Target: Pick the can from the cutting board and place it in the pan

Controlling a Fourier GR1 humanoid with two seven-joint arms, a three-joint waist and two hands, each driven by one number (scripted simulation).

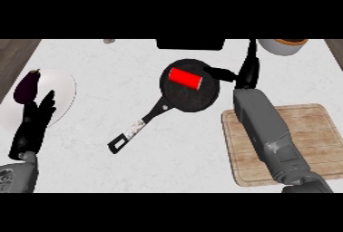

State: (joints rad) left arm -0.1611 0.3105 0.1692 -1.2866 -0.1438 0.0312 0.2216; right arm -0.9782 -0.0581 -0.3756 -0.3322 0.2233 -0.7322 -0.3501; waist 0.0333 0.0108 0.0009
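Note:
A red can (pixel 185 79) lies on its side inside the black pan (pixel 194 100), toward the pan's upper left. The pan's handle (pixel 136 128) points down-left. My right hand (pixel 245 72) is just right of the pan, fingers straight and pointing up, thumb reaching left over the pan's rim; it holds nothing. The wooden cutting board (pixel 315 136) lies at the right, partly covered by my right forearm, with nothing standing on its visible part. My left hand (pixel 35 122) rests open at the left edge, fingers up.
A white plate (pixel 64 86) at the left carries a dark purple eggplant (pixel 26 87). A white bowl (pixel 282 46) sits at the top right. A black object (pixel 191 43) lies at the top middle. Wooden strips border both upper corners.

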